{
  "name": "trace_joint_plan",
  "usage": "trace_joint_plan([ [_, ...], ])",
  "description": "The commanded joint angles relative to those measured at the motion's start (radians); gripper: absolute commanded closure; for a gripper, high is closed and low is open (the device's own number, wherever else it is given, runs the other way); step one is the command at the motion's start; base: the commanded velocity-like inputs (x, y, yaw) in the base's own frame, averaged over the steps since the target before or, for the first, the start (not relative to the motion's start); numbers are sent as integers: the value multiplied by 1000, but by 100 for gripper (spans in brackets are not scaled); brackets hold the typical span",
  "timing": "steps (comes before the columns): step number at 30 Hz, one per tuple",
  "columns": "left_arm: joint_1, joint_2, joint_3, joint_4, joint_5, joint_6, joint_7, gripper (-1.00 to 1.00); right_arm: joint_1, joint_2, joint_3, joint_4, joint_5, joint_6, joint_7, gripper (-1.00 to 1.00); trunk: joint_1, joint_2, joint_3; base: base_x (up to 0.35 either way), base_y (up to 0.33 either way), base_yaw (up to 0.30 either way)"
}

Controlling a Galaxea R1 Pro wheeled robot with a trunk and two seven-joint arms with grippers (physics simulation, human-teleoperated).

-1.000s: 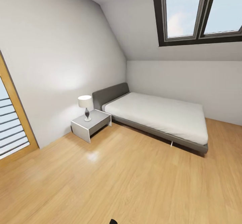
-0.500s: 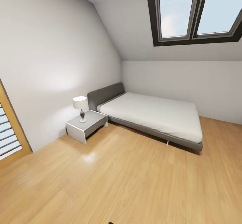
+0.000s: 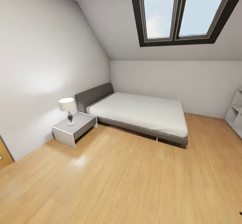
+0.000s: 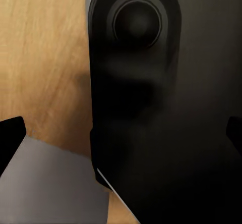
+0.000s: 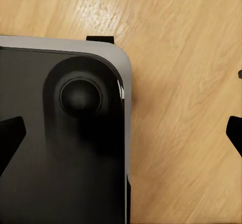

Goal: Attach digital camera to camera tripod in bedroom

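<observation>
I am in the bedroom, looking over a light wood plank floor (image 3: 134, 183) toward a grey bed (image 3: 137, 111) against pale grey walls. The digital camera and the camera tripod are out of view. In the left wrist view my left gripper (image 4: 121, 138) is open, its black fingertips (image 4: 11, 133) at the picture's edges, with my own dark base and the floor beyond. The right gripper (image 5: 121, 138) is open too, its fingertips (image 5: 10, 138) spread wide over my base and bare planks. Neither holds anything.
A white nightstand (image 3: 72, 129) with a small lamp (image 3: 67, 107) stands beside the bed's headboard. A dark-framed skylight (image 3: 178, 12) sits in the sloped ceiling. A white shelf unit (image 3: 236, 114) shows at the right edge, a wooden frame (image 3: 4, 155) at the lower left.
The head view has swung to the right: bed and nightstand have slid left in the picture, the wood-framed window at the left has almost gone, and a white shelf has come in.
</observation>
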Motion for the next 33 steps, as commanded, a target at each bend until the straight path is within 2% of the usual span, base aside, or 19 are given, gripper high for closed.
trace_joint_plan([
  [1,1,0,0,-2,0,0,0,-100,-1,0,0,1,0,-4,0,-100,0,0,-1,0,237,-41],
  [7,1,0,0,-2,0,0,0,-100,-1,0,0,1,0,-4,0,-100,0,0,-1,0,114,-16],
  [26,1,2,0,-11,0,0,0,-100,-1,0,2,-1,2,-7,0,-100,0,0,-1,0,6,-1],
  [28,1,8,0,-45,0,1,0,-100,-1,0,3,-30,3,-12,-2,-100,0,0,-1,0,0,0],
  [32,1,37,1,-179,0,12,3,-100,-1,-1,6,-172,7,-15,-16,-100,0,0,-1,0,0,0],
  [33,0,52,2,-236,0,32,4,-100,-1,-2,6,-233,7,-15,-30,-100,0,0,-1,0,0,0],
])
